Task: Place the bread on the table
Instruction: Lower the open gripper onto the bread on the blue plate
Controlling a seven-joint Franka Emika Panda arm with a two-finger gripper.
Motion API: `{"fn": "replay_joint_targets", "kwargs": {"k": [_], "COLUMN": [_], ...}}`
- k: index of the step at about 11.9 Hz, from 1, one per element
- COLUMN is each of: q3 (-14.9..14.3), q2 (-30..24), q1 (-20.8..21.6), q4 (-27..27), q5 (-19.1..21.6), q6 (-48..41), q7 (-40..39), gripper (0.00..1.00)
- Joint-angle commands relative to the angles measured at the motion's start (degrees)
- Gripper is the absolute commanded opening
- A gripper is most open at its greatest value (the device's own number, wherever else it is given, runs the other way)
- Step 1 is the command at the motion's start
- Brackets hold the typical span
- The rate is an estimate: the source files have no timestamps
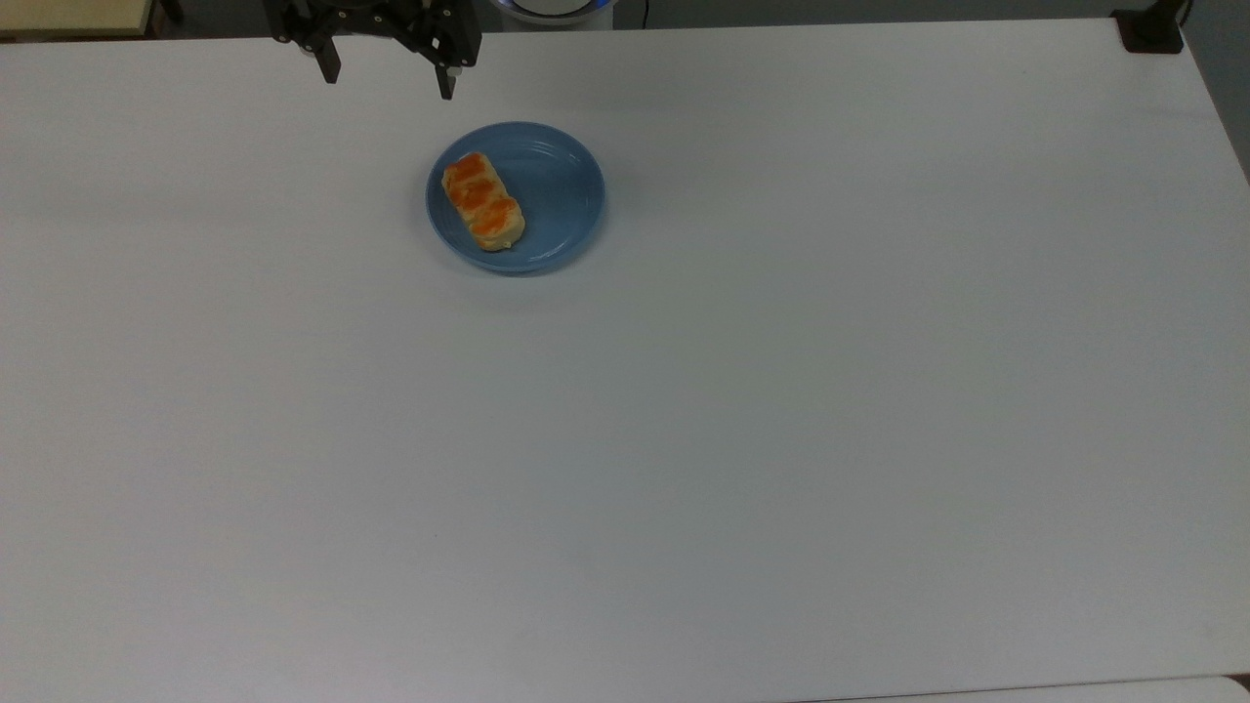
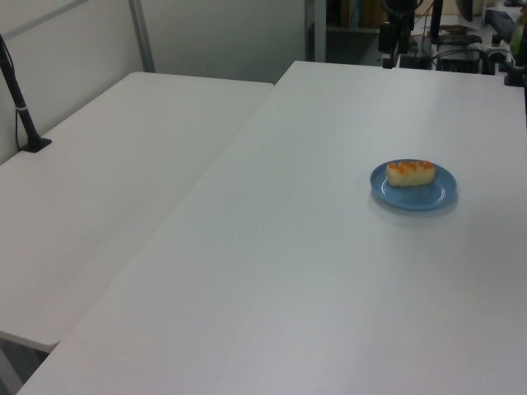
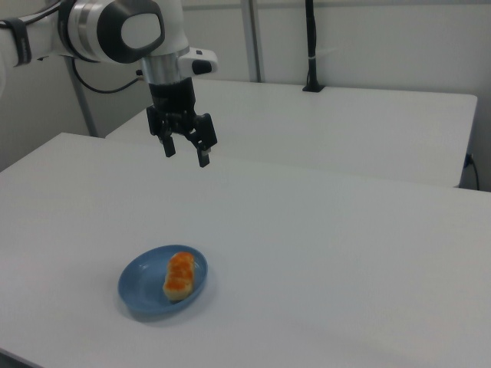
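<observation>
The bread [image 1: 482, 200], a pale-tan loaf with three orange-brown bumps, lies on the left half of a round blue plate [image 1: 559, 195] in the top view. The plate stands on the white table [image 1: 781, 391]. My gripper [image 1: 390, 83] hangs open and empty at the top view's upper edge, beyond the plate and apart from it. In the right view the gripper [image 3: 186, 156] points down, well above the table [image 3: 345, 253] and behind the bread [image 3: 180, 275] and plate [image 3: 142, 290]. The left view has the bread [image 2: 410, 172] on the plate [image 2: 430, 197] at its right.
A second white table [image 2: 123, 164] adjoins this one along a seam. A black clamped post [image 2: 20, 107] stands on it, also seen as the post [image 3: 311, 46] in the right view. Cables and equipment [image 2: 461, 49] crowd the far end near the arm's base.
</observation>
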Motion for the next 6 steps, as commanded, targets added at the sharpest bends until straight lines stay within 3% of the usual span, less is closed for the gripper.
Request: {"fn": "replay_joint_targets", "kwargs": {"k": [1,4,6], "q3": [-1.5,-1.5,-1.5], "q2": [-4.8,-6.0,-6.0], "q1": [4.0,5.1,6.1], "q4": [-10.3,-19.9,-22.9], "q5": [-1.0,-4.0,-4.8], "q6": [1.8,11.8,13.4], "q7": [-6.6,-6.6,-6.6], "gripper": [1.00,1.00,1.00]}}
